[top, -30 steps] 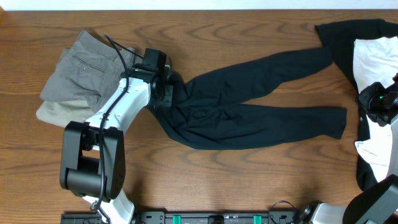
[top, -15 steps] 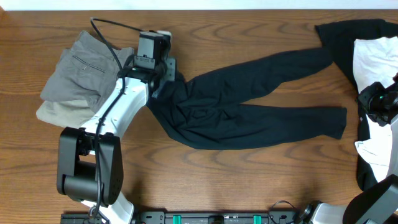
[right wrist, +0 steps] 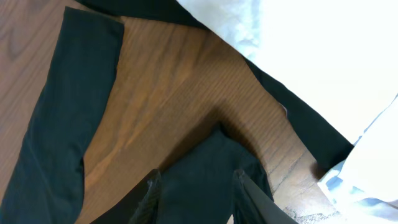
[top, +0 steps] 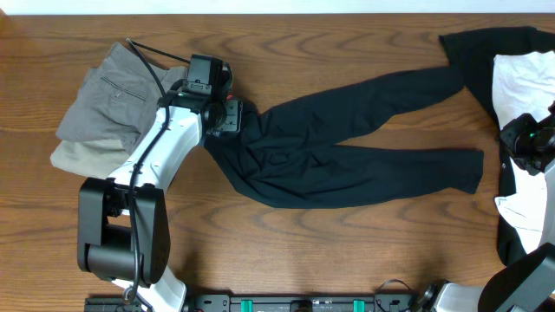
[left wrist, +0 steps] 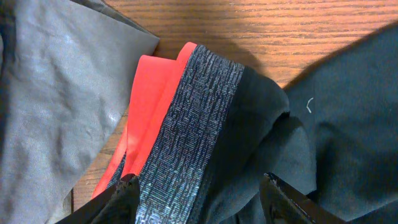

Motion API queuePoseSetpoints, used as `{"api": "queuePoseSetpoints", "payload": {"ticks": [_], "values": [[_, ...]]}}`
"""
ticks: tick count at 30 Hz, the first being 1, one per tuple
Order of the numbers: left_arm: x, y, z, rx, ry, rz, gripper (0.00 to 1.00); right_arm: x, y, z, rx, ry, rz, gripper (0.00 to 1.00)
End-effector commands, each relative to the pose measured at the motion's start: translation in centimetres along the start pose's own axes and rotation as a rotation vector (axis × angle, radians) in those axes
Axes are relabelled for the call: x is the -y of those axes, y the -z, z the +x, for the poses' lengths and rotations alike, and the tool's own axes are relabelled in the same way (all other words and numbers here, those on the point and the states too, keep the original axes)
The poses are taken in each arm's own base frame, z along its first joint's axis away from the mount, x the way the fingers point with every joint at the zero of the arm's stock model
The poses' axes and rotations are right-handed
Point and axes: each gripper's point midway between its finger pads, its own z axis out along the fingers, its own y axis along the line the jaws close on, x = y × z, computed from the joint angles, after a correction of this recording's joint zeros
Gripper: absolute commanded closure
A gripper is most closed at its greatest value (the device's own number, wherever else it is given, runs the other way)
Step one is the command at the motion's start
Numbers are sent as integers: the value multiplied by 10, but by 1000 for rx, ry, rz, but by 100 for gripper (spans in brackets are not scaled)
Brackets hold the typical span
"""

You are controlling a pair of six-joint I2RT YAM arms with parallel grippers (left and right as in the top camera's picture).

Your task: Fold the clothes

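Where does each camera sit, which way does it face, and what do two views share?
Overhead: above table, facing straight down; trousers, left arm, right arm show.
Left wrist: on left arm, facing down at waistband; own jaws below.
Right wrist: on right arm, facing down at trouser leg ends; own jaws below.
Shared: overhead and left wrist both see trousers.

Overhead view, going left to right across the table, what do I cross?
grey garment → left tool → black trousers → black garment → white garment
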Motion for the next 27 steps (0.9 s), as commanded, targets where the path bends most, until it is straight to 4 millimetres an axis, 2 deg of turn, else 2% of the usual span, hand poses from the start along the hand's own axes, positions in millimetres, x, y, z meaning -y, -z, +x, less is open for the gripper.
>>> {"api": "queuePoseSetpoints", "payload": {"ticks": [1, 4, 5, 6, 8, 10, 15, 18, 20, 23, 25, 27], "values": [[3, -14, 17, -58, -9, 23, 36, -6, -4, 7, -19, 29, -7, 65], [2, -33, 26, -99, -23, 22, 37, -5, -4, 9, -26, 28, -4, 63], [1, -38, 27, -103, -25, 23, 42, -5, -4, 9, -26, 28, -4, 63], [1, -41, 27, -102, -25, 23, 49, -5, -4, 9, -26, 28, -4, 62], [2, -43, 23, -84, -27, 24, 76, -5, -4, 9, -26, 28, -4, 62], [4, -35, 12, -52, -29, 28, 94, -5, -4, 9, -26, 28, -4, 62], [10, 3, -30, 85, -42, 41, 94, -5, -4, 8, -24, 29, -4, 62], [13, 31, -67, 242, -58, 43, 94, -5, -4, 8, -23, 29, -4, 62], [15, 40, -89, 338, -62, 52, 94, -5, -4, 7, -21, 29, -5, 62], [17, 37, -105, 401, -69, 54, 94, -5, -4, 7, -20, 29, -5, 62], [9, 24, -107, 403, -60, 19, 94, -5, -4, 7, -21, 29, -5, 61], [-4, 3, -105, 388, -45, -53, 94, -5, -4, 8, -22, 29, -5, 61]]}}
